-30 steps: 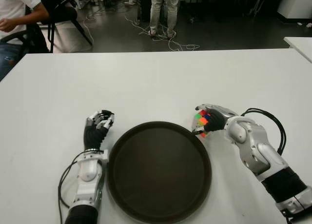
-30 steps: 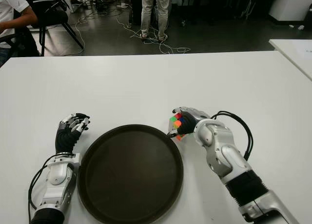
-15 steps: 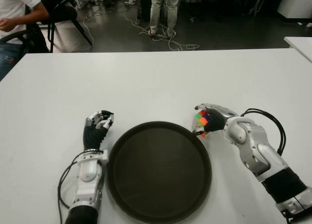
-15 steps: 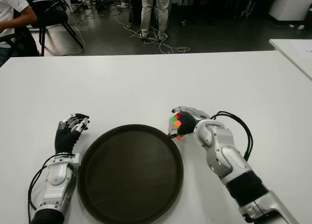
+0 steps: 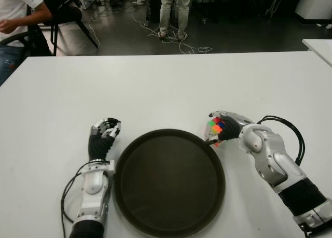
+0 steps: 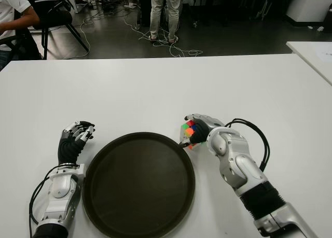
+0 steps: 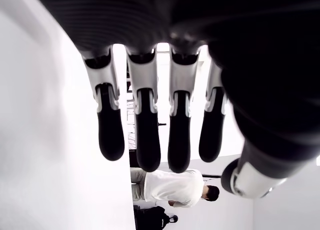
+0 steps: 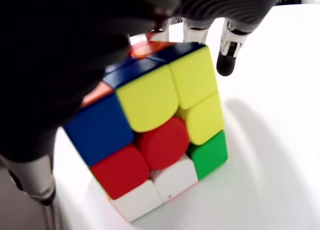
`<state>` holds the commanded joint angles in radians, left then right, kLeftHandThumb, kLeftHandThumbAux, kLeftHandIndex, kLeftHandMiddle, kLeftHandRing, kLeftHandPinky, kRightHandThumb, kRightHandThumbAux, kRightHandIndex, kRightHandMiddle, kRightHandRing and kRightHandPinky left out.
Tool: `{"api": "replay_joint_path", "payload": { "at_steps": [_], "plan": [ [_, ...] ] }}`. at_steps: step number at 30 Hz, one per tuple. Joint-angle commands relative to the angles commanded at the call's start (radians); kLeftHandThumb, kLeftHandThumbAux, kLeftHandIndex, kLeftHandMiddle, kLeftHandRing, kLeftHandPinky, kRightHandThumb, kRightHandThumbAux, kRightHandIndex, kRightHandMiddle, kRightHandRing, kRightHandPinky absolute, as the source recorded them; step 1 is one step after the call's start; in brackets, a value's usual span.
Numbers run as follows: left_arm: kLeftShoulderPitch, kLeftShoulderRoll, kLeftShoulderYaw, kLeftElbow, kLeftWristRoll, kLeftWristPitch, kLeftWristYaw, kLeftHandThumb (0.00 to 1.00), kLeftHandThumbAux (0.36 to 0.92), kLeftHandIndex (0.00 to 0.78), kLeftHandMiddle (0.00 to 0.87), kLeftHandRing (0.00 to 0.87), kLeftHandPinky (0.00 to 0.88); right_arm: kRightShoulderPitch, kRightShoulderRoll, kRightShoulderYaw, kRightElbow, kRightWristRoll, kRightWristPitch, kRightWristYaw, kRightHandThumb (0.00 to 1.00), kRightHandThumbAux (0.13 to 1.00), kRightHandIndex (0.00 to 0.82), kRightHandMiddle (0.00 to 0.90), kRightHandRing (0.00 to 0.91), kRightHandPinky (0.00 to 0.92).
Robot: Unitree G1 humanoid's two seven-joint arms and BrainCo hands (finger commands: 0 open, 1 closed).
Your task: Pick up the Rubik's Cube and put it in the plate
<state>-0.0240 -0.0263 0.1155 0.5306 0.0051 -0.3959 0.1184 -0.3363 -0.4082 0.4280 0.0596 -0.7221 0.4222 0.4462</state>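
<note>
R hand (image 5: 224, 128) open around cube (image 5: 215, 129) – on worktop (image 5: 155, 87), just right of plate (image 5: 169, 182) | lift clear of rim, carry left | L hand (image 5: 104, 131) left of plate, fingers loosely curled – holding nothing

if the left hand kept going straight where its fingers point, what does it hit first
Probably nothing: the left hand, left of the plate, points away from the robot over bare table. The way looks free to the far edge.

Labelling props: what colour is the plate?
Dark brown plate, clearest in the left eye view.
</note>
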Motion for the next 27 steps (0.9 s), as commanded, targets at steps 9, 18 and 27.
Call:
{"api": "replay_joint_path", "payload": {
  "at_steps": [9, 18, 27],
  "plan": [
    [-0.003, 0.007, 0.000, 0.009, 0.012, -0.006, 0.009, 0.830, 0.678, 0.410, 0.459, 0.425, 0.447, 0.030, 0.034, -0.053, 0.010, 0.039, -0.060, -0.137, 0.272, 0.687, 0.142, 0.257, 0.313, 0.371],
    [-0.007, 0.009, 0.006, 0.014, 0.012, 0.001, 0.011, 0.829, 0.678, 0.407, 0.460, 0.424, 0.446, 0.043, 0.070, -0.095, 0.012, 0.076, -0.083, -0.212, 0.679, 0.717, 0.410, 0.545, 0.573, 0.551],
    [-0.007, 0.000, 0.013, 0.015, 0.000, -0.004, 0.012, 0.836, 0.674, 0.446, 0.439, 0.414, 0.440, 0.049, 0.095, -0.121, 0.026, 0.089, -0.103, -0.290, 0.691, 0.719, 0.423, 0.621, 0.636, 0.603]
  ]
}}
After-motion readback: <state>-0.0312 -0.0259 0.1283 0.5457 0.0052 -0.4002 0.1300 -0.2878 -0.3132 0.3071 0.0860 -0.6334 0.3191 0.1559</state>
